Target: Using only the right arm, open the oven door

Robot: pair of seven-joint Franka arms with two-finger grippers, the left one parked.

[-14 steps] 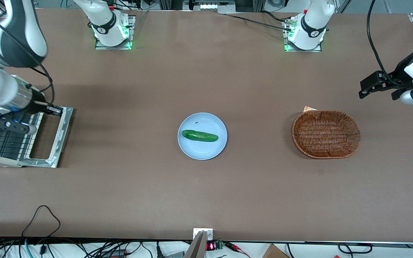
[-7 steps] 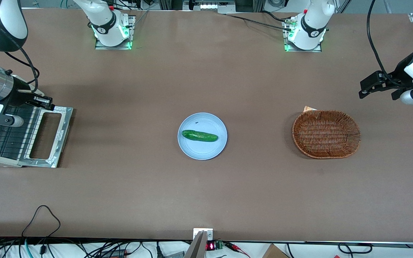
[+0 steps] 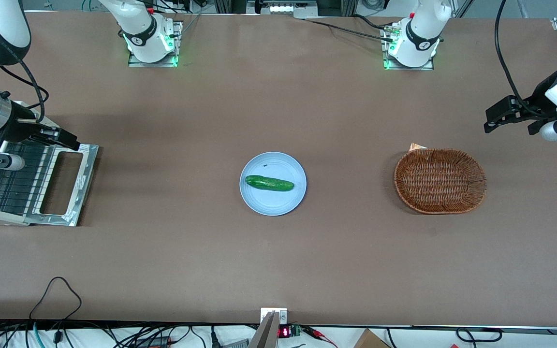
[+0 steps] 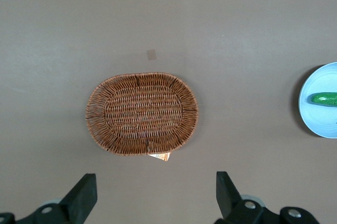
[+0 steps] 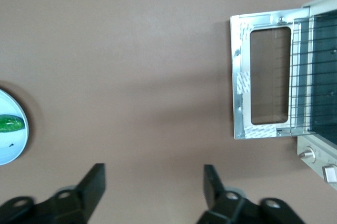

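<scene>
Your front view looks steeply down on the whole brown surface (image 3: 278, 256) from high at its near edge. Your right wrist view hangs above the end effector (image 5: 154, 190), facing down, sharing the oven door (image 5: 261, 77) and the blue plate (image 5: 11, 134) with it. Your left wrist view shares the basket (image 4: 142, 112)

Oven door (image 5: 262, 83) lying flat open, rack (image 5: 316, 77) exposed, gripper (image 5: 154, 184) spread above bare table (image 5: 131, 66), cucumber (image 5: 9, 124) on plate (image 5: 15, 142)

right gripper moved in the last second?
Yes. The gripper has lifted off the oven door, shifting farther from the front camera, fingers open.
</scene>
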